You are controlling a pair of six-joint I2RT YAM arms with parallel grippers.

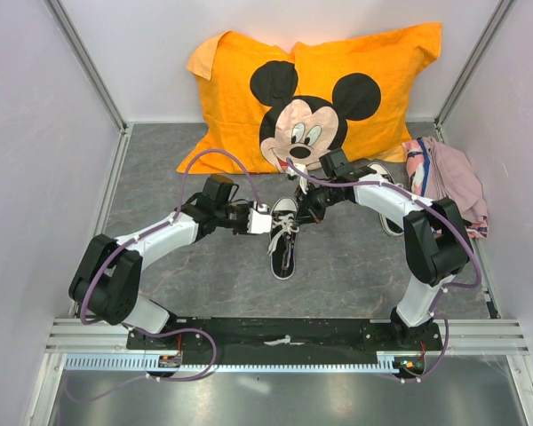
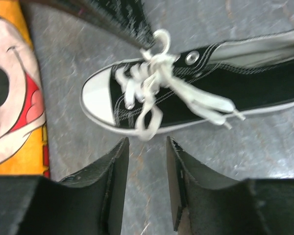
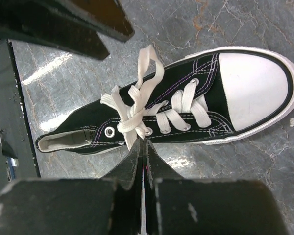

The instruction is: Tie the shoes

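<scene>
One black sneaker [image 1: 284,238] with a white toe cap lies mid-table, toe pointing away from the arms. It also shows in the left wrist view [image 2: 196,93] and the right wrist view [image 3: 186,107]. Its white laces [image 3: 137,115] are crossed into a loose knot, with a loop standing up. My right gripper [image 3: 143,143] is shut on a lace strand just beside the knot, at the shoe's right side [image 1: 304,213]. My left gripper [image 2: 147,142] is open and empty, close to the shoe's left side [image 1: 268,222]. The second sneaker [image 1: 388,224] lies mostly hidden behind my right arm.
An orange Mickey Mouse pillow [image 1: 311,80] leans against the back wall, its edge close to the shoe's toe [image 2: 10,98]. A pink cloth bundle [image 1: 449,177] lies at the right wall. Walls close in the grey table [image 1: 204,275] on three sides.
</scene>
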